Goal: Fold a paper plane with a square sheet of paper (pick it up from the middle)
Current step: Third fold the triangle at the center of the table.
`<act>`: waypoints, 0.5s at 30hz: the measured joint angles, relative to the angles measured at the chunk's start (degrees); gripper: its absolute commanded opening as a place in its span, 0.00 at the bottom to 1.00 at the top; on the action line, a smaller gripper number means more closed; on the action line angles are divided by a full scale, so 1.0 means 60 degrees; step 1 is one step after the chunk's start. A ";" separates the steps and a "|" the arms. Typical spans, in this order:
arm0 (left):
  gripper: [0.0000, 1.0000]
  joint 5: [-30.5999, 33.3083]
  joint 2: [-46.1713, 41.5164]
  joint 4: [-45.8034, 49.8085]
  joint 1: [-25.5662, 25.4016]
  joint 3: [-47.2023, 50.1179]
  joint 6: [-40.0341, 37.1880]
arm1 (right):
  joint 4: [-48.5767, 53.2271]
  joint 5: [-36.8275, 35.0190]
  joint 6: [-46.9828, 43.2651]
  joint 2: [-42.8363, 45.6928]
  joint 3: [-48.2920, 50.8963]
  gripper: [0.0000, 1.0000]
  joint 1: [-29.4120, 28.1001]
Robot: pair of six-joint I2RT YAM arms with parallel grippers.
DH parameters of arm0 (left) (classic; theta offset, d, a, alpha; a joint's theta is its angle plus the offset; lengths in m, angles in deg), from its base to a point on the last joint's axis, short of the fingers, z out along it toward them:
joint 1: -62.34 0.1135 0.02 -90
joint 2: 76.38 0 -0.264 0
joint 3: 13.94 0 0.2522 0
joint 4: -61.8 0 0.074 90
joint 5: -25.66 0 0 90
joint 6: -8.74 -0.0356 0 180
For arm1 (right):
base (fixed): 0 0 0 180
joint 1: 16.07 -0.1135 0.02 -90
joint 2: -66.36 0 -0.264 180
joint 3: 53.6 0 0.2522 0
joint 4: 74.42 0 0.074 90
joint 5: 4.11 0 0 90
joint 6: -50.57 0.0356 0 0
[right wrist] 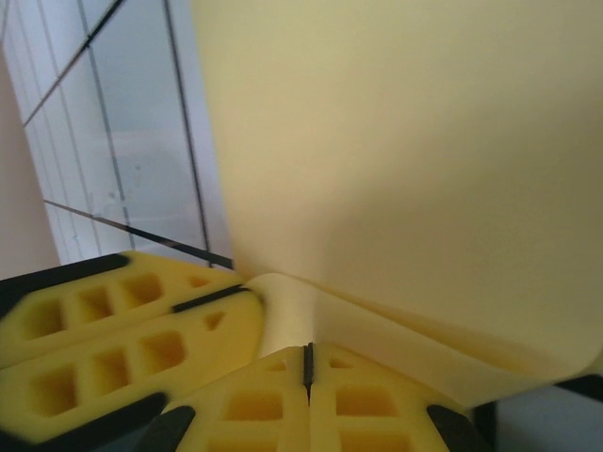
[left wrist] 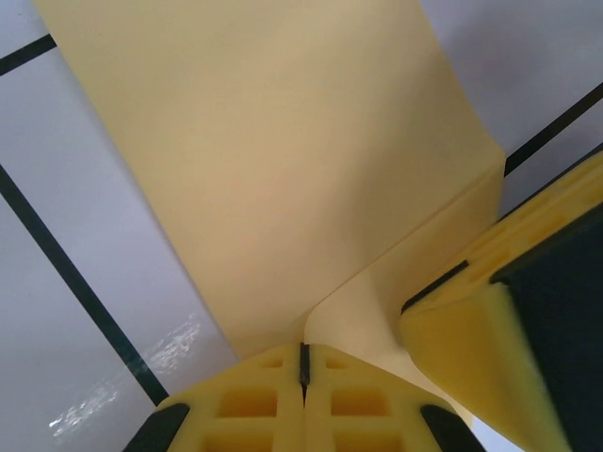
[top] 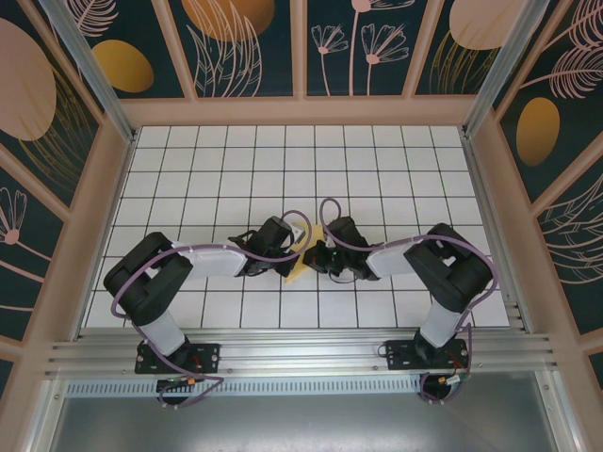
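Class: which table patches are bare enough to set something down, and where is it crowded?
Bare: the far half of the table to the back wall, and the near strip between the bases. Crowded: the middle, where the left gripper and right gripper pinch the paper.

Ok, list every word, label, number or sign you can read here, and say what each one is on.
No readable text anywhere.
The yellow paper is blank in both wrist views.
The table bears only grid lines.
The wall panels carry plant drawings, no lettering.
Any marks on the fittings at the arm bases are too small to read.
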 measured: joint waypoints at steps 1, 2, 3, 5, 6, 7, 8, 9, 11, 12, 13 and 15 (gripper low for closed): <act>0.07 0.0000 0.0007 -0.0011 0.0000 0.0000 0.0000 | -0.0051 0.0011 0.0000 -0.0011 0.0025 0.03 0.0007; 0.08 0.0000 0.0007 -0.0011 0.0000 0.0000 0.0000 | -0.0080 0.0000 -0.0004 -0.0011 0.0029 0.03 0.0007; 0.08 -0.0004 0.0011 -0.0011 0.0000 0.0000 0.0004 | -0.0080 0.0000 -0.0004 -0.0011 0.0033 0.03 0.0007; 0.09 -0.0004 0.0011 -0.0011 0.0000 0.0000 0.0000 | -0.0084 -0.0011 -0.0004 -0.0011 0.0044 0.04 0.0007; 0.11 -0.0007 0.0011 -0.0011 0.0000 -0.0004 0.0004 | -0.0084 -0.0015 -0.0004 -0.0011 0.0047 0.04 0.0004; 0.13 -0.0007 0.0018 0.0015 0.0000 -0.0025 0.0004 | -0.0084 -0.0025 -0.0004 -0.0011 0.0047 0.04 0.0004; 0.13 -0.0007 0.0025 0.0062 0.0000 -0.0055 0.0007 | -0.0080 -0.0036 -0.0004 -0.0011 0.0047 0.04 -0.0007; 0.14 -0.0007 0.0033 0.0091 0.0000 -0.0073 0.0007 | -0.0080 -0.0051 -0.0004 -0.0011 0.0047 0.04 -0.0015; 0.25 -0.0004 -0.0022 0.0226 0.0000 -0.0124 0.0066 | -0.0066 -0.0109 -0.0004 -0.0007 0.0047 0.04 -0.0033; 0.29 0.0000 -0.0098 0.0295 0.0000 -0.0127 0.0113 | -0.0051 -0.0117 -0.0004 -0.0007 0.0047 0.04 -0.0036; 0.31 0.0000 -0.0248 0.0397 0.0000 -0.0131 0.0215 | -0.0047 -0.0138 -0.0004 -0.0007 0.0047 0.04 -0.0044; 0.34 0.0000 -0.0648 0.0572 0.0000 -0.0171 0.0448 | -0.0044 -0.0153 0.0004 -0.0007 0.0047 0.03 -0.0047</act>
